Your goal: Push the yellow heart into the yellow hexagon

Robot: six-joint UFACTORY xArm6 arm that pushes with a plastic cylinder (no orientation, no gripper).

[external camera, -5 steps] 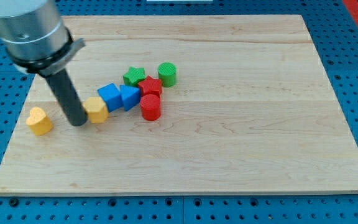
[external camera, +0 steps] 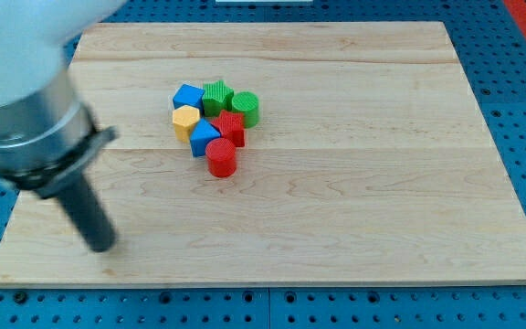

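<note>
My tip rests on the table in the lower left of the frame, well apart from every block; it is a bare rod with no hand, so it holds nothing. The yellow heart cannot be seen anywhere. The yellow hexagon sits in a tight cluster left of centre, in the upper half. A blue block is just above it. A blue wedge-like block lies lower right, beside a green star, a green cylinder, a red block and a red cylinder.

No readable text, label or number anywhere.
</note>
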